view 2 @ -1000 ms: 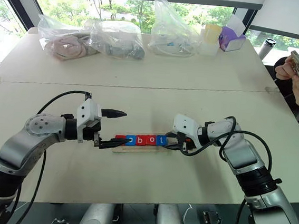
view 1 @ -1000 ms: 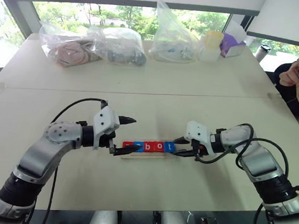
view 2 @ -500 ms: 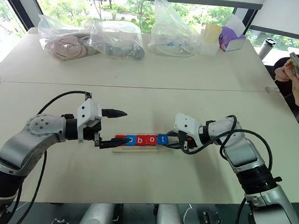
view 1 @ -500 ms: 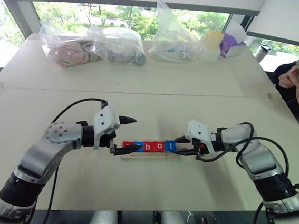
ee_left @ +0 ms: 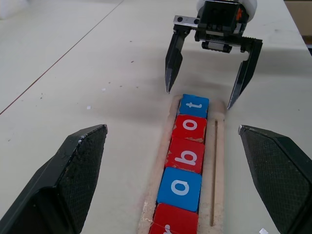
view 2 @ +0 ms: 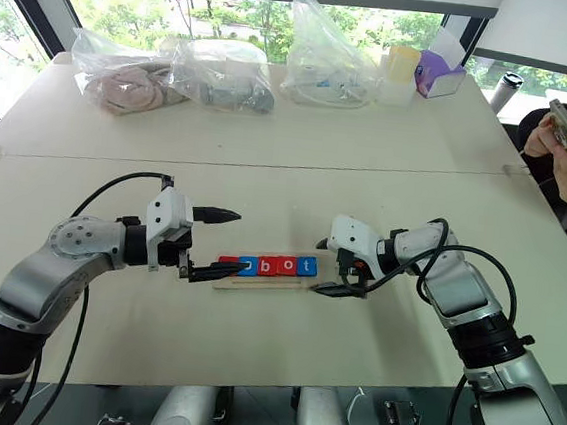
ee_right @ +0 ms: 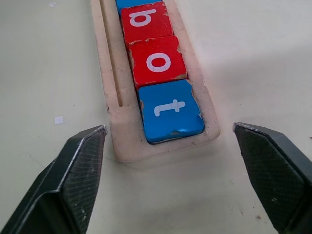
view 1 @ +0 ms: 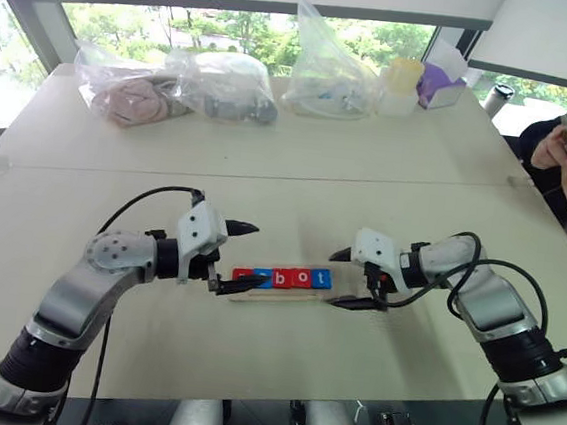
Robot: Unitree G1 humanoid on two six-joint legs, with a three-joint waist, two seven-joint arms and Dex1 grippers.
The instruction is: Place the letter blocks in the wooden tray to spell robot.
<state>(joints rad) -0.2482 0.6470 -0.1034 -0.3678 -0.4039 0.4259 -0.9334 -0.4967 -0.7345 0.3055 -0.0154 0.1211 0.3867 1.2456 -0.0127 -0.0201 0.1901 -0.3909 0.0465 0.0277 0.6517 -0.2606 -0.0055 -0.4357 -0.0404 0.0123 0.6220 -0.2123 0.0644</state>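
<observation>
Blocks (ee_left: 188, 151) read r-a-b-o-t in tray (ee_right: 113, 124) | left tool (view 1: 238, 254) open; right tool (view 1: 345, 277) open

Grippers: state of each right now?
Left gripper: open, holding nothing.
Right gripper: open, holding nothing, at the t block.

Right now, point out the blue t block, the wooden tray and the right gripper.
blue t block (ee_right: 171, 108), right wrist view, top face.
wooden tray (ee_right: 127, 141), right wrist view, end rim.
right gripper (ee_left: 208, 95), left wrist view, between fingertips.

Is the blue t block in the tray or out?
In: the blue t block lies flat at the wooden tray's end, inside its rim.
</observation>
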